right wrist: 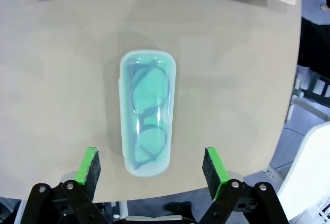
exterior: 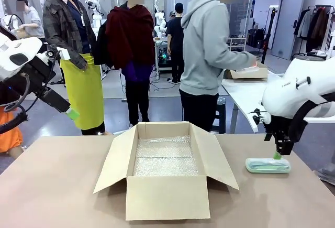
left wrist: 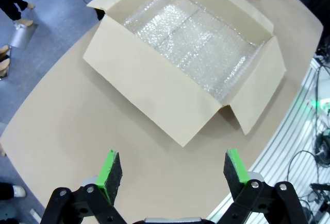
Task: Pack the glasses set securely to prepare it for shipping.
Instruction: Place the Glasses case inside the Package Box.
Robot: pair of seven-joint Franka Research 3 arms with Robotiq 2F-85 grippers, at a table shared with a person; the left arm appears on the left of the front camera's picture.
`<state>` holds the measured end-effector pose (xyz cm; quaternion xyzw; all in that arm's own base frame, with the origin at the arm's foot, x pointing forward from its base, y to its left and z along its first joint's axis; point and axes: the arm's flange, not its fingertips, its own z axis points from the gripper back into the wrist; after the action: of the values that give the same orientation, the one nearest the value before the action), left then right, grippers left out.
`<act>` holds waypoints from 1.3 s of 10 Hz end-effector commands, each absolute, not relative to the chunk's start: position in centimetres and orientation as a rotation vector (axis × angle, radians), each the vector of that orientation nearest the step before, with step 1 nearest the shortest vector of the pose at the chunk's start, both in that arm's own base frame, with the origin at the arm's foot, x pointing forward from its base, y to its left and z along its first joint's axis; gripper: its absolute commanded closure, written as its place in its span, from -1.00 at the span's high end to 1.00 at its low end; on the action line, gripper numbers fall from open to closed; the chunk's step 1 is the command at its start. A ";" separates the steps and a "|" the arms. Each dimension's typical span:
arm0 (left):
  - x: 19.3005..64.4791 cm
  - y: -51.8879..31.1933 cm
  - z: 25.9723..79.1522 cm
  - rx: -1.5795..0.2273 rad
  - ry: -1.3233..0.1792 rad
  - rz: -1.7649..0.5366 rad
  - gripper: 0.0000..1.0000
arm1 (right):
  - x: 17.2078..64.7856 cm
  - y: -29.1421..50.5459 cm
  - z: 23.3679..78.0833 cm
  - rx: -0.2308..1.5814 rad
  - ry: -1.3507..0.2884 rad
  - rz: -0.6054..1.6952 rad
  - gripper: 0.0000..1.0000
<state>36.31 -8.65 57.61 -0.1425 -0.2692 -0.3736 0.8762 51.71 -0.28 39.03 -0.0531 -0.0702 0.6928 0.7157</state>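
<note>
- Mint green case (exterior: 268, 165): lies flat on the table (exterior: 52, 186), right of the open cardboard box (exterior: 165, 196), with glasses visible under its clear lid.
- Right gripper (right wrist: 150, 157): jaws wide, poised just above the case.
- Left gripper (left wrist: 171, 156): jaws wide, empty, raised at the left.
- Box floor: bubble wrap (exterior: 166, 157).

Right gripper (exterior: 278, 156) hides part of mint green case (exterior: 267, 166)
</note>
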 end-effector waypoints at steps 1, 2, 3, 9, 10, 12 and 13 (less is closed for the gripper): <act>36.3 -8.4 57.7 -0.316 -0.570 -0.801 1.00 | 53.7 -0.3 37.7 -0.077 -0.138 1.500 1.00; 36.3 -8.4 57.7 -0.316 -0.570 -0.801 1.00 | 54.3 -0.3 37.0 -0.056 -0.114 1.480 1.00; 36.3 -8.4 57.7 -0.316 -0.570 -0.801 1.00 | 54.9 -0.4 36.1 -0.032 -0.091 1.467 1.00; 36.3 -8.4 57.7 -0.316 -0.570 -0.801 1.00 | 56.1 -1.2 32.1 0.090 -0.044 1.435 1.00; 36.3 -8.4 57.7 -0.316 -0.570 -0.801 1.00 | 56.1 -1.3 31.7 0.091 -0.036 1.430 1.00; 36.3 -8.4 57.7 -0.316 -0.570 -0.801 1.00 | 56.4 -1.4 31.2 0.094 -0.038 1.418 0.62; 36.3 -8.4 57.7 -0.316 -0.570 -0.801 1.00 | 56.4 -1.5 31.2 0.097 -0.039 1.418 0.45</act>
<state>36.31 -8.65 57.60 -0.1422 -0.2692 -0.3736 0.8762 56.03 -1.82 31.10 0.0340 -0.0144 0.6592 0.7511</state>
